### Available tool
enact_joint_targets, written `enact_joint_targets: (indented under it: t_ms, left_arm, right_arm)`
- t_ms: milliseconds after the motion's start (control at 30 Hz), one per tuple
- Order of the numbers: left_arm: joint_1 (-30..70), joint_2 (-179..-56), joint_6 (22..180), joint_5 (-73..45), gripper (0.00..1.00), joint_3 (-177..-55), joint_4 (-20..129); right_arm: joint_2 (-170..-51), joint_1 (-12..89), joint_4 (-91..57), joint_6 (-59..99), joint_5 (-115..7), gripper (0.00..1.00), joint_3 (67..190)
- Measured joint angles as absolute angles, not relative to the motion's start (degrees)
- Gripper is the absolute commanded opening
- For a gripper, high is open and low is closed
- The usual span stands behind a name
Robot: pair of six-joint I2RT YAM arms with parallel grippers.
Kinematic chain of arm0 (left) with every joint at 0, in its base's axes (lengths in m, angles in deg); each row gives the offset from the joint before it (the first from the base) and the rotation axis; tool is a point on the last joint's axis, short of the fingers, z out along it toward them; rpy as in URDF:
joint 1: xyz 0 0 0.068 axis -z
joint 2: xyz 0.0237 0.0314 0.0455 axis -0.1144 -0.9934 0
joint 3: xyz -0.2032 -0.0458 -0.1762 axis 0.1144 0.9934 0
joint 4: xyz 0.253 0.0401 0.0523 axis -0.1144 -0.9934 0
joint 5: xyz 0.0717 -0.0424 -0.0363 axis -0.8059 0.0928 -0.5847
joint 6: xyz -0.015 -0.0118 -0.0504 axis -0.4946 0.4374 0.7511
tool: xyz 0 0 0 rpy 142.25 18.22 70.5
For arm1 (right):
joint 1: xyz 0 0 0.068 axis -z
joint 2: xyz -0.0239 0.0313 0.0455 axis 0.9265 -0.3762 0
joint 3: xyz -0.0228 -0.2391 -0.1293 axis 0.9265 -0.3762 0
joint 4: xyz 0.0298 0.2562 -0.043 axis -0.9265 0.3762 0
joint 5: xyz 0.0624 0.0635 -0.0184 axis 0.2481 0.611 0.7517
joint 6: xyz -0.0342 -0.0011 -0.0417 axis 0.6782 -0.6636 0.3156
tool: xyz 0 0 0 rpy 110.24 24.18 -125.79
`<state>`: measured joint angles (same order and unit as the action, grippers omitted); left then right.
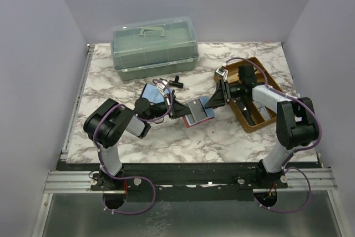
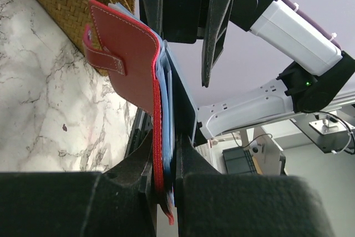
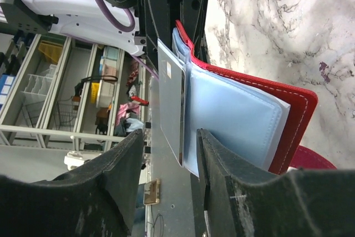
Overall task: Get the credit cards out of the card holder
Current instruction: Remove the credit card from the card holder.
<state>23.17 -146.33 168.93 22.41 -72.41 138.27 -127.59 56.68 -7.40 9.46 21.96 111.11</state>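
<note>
The left tool (image 2: 165,159) is clamping one edge of the red card holder (image 2: 130,54), holding it open over the marbled surface (image 1: 166,142) near centre. A grey credit card (image 3: 171,104) is protruding from its blue pocket. The right tool (image 3: 171,134) is straddling this card, fingers parted, not visibly touching it.

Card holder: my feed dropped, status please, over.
Left end effector shut on card holder. Right end effector open, straddling protruding credit card. Woven tray alongside, not blocking.
</note>
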Motion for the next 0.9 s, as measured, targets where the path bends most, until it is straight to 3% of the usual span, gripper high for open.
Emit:
enact_joint_targets:
  t_ms: [367, 567, 733, 900]
  left_arm:
    - [23.73, -146.72, 168.12, 22.35, 0.0, -73.06, 138.14]
    - [24.1, -147.05, 167.66, 21.96, 0.0, -73.17, 138.05]
    - [24.3, -147.05, 166.79, 20.4, 0.0, -73.17, 137.87]
    - [24.76, -147.05, 166.11, 18.68, 0.0, -73.17, 137.22]
  right_arm:
    - [-127.7, 55.39, -6.02, 10.4, 22.07, 0.45, 111.9]
    - [-127.7, 55.15, -5.58, 10.48, 21.7, 0.53, 111.98]
    - [-127.7, 55.08, -3.35, 11.51, 19.45, 0.54, 113.21]
    - [-128.31, 54.53, -2.28, 12.1, 17.44, 0.48, 114.04]
